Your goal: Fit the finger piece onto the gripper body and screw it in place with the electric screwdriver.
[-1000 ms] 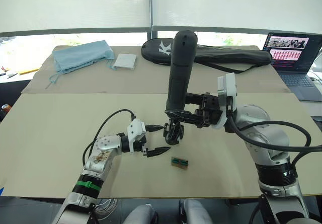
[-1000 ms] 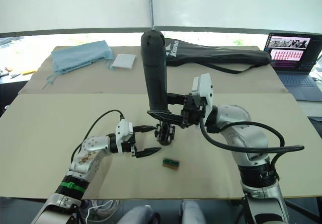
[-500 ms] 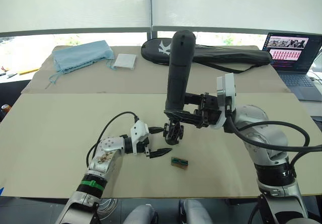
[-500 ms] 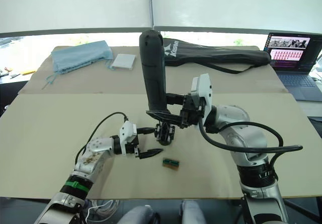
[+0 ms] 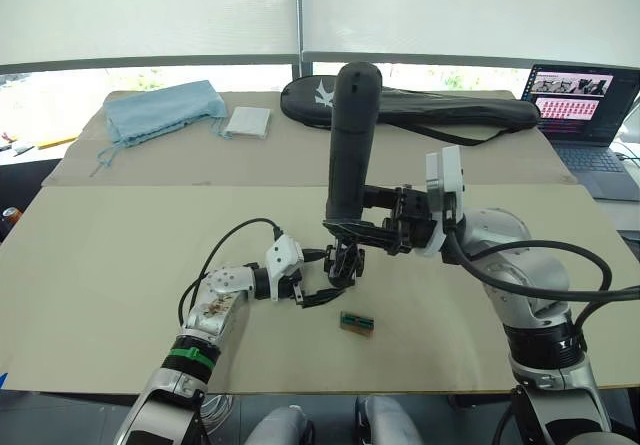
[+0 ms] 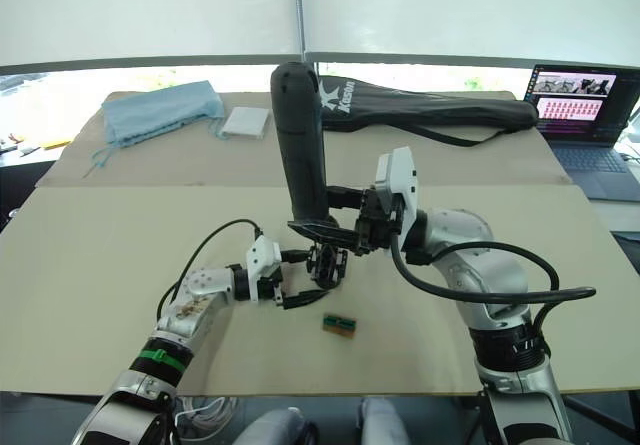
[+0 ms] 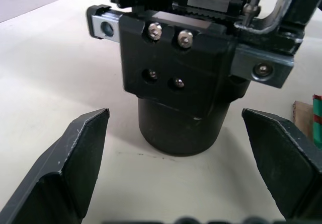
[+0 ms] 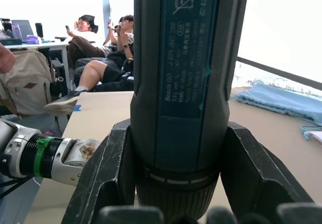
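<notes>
Left arm: reaches forward low over the worktop, forearm angled inward toward the middle.
Left tool: two black fingers spread wide apart, tips pointing toward the right arm, the black gripper body between them, not yet gripped.
Right arm: elbow bent, forearm swung inward across the front.
Right tool: fingers clamped on either side of a thick dark cylinder, held upright.

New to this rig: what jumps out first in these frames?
The electric screwdriver stands out most: a tall dark cylinder held upright mid-table, clamped in the right tool, its bit pointing down at the gripper body. The left tool sits open right beside that black block, one finger on each side of it in the left wrist view. Just in front lies a small green-brown block on the tan table.
</notes>
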`<state>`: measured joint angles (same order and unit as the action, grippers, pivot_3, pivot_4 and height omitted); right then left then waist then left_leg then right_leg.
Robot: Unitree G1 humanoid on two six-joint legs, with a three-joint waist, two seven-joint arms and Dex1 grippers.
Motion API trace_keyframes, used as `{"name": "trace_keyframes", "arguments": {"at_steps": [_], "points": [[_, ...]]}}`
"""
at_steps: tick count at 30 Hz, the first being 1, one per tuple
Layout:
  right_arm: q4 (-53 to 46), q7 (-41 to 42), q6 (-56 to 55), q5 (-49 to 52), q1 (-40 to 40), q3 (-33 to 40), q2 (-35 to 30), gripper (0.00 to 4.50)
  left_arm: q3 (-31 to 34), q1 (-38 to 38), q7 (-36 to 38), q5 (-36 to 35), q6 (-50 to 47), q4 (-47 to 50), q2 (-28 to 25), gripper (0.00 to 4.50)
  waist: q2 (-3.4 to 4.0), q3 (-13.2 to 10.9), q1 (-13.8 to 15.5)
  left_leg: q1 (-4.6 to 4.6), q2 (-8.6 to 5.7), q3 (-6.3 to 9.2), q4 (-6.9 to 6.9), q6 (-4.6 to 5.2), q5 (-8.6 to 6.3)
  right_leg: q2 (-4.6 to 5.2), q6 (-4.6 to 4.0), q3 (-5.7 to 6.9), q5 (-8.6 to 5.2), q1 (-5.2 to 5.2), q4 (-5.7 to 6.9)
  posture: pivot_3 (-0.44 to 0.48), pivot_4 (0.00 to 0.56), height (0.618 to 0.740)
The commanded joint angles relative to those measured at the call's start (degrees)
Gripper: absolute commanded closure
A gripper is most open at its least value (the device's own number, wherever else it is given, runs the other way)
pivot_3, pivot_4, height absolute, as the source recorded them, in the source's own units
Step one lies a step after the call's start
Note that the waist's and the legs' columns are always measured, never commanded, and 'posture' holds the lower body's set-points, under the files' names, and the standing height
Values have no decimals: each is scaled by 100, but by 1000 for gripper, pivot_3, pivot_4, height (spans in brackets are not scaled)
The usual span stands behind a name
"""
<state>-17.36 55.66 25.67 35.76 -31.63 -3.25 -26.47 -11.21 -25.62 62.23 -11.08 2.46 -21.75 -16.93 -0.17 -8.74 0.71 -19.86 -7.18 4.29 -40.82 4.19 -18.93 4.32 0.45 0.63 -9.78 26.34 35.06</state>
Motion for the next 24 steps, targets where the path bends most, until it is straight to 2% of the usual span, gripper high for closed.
{"name": "trace_keyframes", "arguments": {"at_steps": [1, 24], "points": [[-115, -15, -25, 70, -197, 94, -15, 2579, -62, -148, 67, 48, 71, -109, 47, 0, 0, 0, 1, 0, 0, 0, -1, 0, 0, 0, 0, 0, 0, 0, 0, 0, 150, 740], [-117, -68, -31, 31, -161, 100, -71, 2579, -187, -557, 290, 305, 395, -823, 250, 0, 0, 1, 6, 0, -1, 0, -4, 0, 0, 1, 0, -2, 0, -2, 1, 0, 150, 740]]}}
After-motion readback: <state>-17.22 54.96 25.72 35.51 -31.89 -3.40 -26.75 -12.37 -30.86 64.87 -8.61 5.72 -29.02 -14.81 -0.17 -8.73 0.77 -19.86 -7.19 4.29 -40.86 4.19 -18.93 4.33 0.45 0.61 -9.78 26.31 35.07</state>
